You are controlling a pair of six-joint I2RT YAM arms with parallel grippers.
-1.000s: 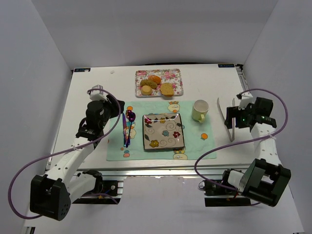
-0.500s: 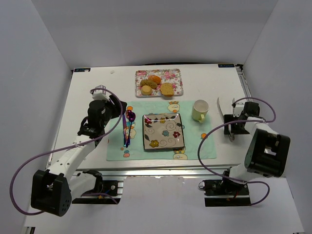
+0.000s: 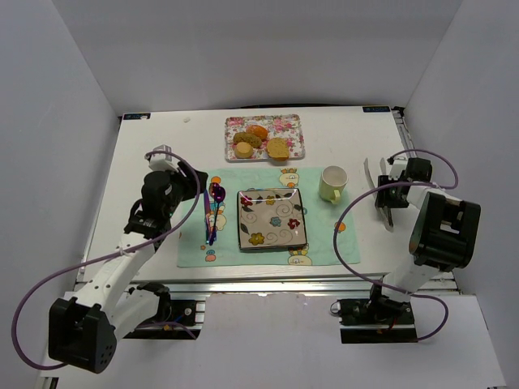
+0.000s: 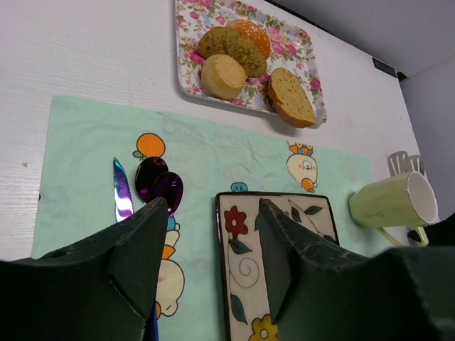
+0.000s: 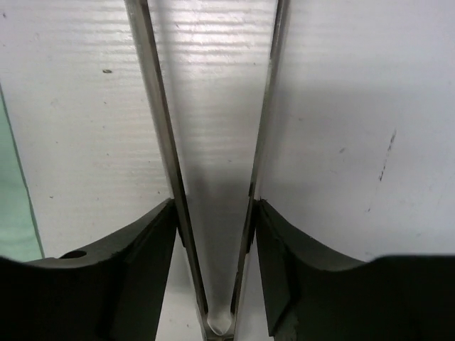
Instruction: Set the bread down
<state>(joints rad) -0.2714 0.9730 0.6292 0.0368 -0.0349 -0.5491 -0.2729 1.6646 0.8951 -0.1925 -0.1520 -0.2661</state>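
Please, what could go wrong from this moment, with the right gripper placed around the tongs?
1. The right gripper pinches the tongs close to their joined end. The thin, smooth arms might slip or twist when lifted.
2. The cup stands between the tongs and the tray of bread. The long tongs could knock it on the way there.

The left arm reaches toward one o'clock, left gripper (image 4: 211, 206) parted and empty, while the right arm stands folded at three o'clock, right gripper (image 5: 213, 206) pointing down, jaws pressed against the tongs (image 5: 153, 106).
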